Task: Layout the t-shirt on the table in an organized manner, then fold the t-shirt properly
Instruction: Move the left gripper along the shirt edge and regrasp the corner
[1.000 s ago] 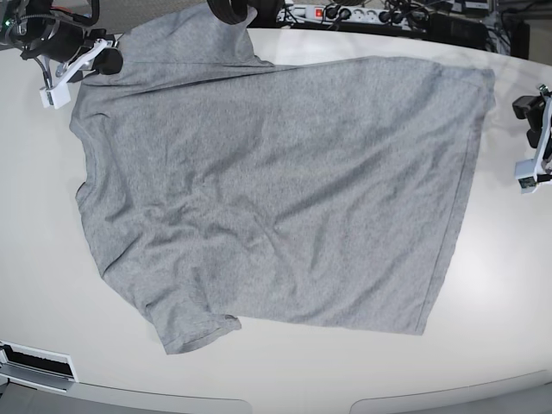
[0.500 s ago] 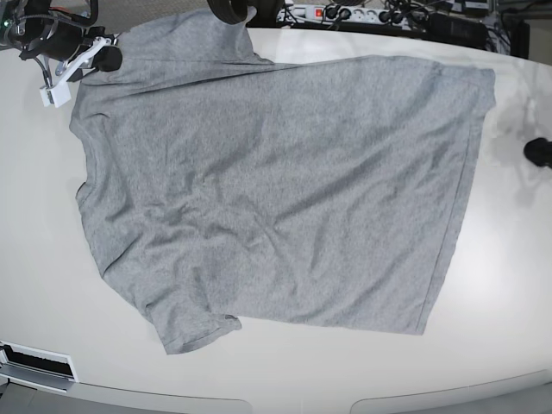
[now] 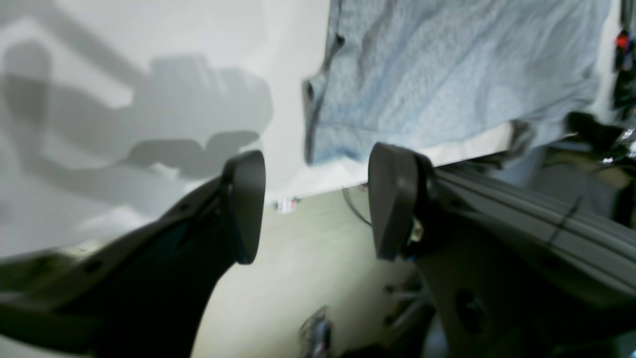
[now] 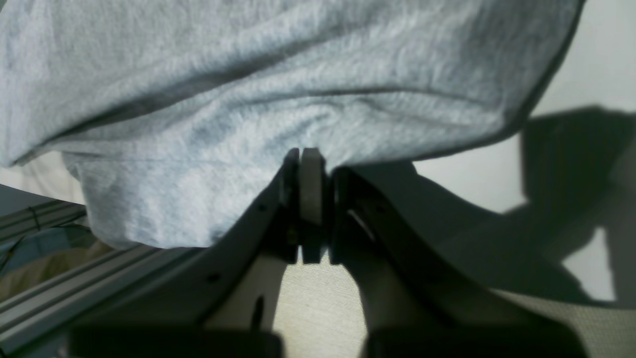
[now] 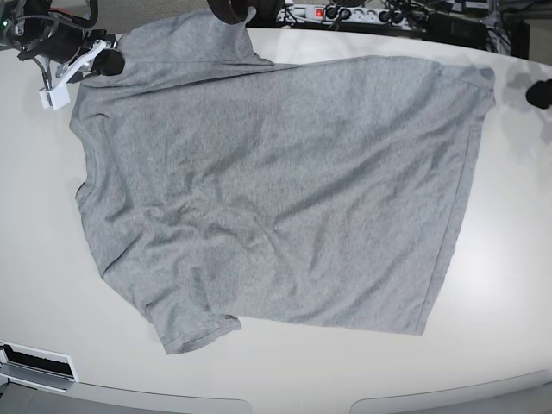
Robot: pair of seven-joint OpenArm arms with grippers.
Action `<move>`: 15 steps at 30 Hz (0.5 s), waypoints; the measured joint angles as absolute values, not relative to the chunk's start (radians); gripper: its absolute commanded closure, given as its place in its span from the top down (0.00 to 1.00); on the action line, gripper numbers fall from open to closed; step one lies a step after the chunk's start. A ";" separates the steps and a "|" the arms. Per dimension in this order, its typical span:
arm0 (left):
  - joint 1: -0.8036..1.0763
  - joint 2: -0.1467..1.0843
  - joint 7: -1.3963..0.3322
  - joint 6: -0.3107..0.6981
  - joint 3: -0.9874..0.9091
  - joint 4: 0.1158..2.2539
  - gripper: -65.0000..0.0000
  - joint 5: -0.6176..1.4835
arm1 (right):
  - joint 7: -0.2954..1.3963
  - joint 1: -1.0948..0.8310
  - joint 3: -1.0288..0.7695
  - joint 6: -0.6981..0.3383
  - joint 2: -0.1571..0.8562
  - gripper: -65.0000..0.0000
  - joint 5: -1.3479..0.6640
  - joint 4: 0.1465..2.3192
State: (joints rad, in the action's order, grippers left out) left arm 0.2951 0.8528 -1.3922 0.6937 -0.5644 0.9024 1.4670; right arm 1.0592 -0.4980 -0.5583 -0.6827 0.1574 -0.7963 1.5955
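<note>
Your right gripper (image 4: 308,164) has its jaws pressed together, and its tip sits right at the edge of the t-shirt (image 4: 258,89), where the grey cloth bunches up and drapes over it; whether fabric is actually pinched between the pads you cannot tell from this angle. In the base view that gripper (image 5: 82,59) is at the far left corner, beside the shirt's upper sleeve and shoulder. Your left gripper (image 3: 315,199) stands with its jaws wide apart and nothing between them, tilted out past the table edge so that floor shows between the fingers (image 3: 246,204); the shirt's hem corner (image 3: 447,74) lies well beyond it on the white surface. In the base view only a dark bit of that arm (image 5: 539,90) shows at the right edge, apart from the cloth. The t-shirt (image 5: 276,190) lies spread plain-side up across the table (image 5: 500,285), collar side toward the left, hem toward the right, one sleeve pointing to the near edge, with light wrinkles across the lower left. A power strip (image 5: 345,13) sits behind the table.
</note>
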 measured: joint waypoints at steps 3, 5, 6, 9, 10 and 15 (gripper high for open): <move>0.351 0.802 -1.395 0.694 -0.605 0.902 0.52 1.467 | 1.059 -0.498 -0.558 -0.683 0.158 0.00 -0.796 1.596; 0.371 0.777 -1.395 0.694 -0.606 0.902 0.52 1.466 | 1.059 -0.498 -0.558 -0.683 0.157 0.00 -0.797 1.596; 0.380 0.764 -1.385 0.693 -0.606 0.902 0.52 1.465 | 1.060 -0.498 -0.558 -0.683 0.157 0.00 -0.797 1.596; 0.385 0.725 -1.327 0.693 -0.606 0.902 0.52 1.467 | 1.059 -0.498 -0.558 -0.683 0.158 0.00 -0.797 1.596; 0.385 0.715 -1.313 0.693 -0.606 0.902 0.52 1.466 | 1.059 -0.498 -0.558 -0.683 0.158 0.00 -0.796 1.596; 0.385 0.704 -1.165 0.693 -0.606 0.902 0.52 1.409 | 1.067 -0.501 -0.558 -0.683 0.158 0.00 -0.797 1.596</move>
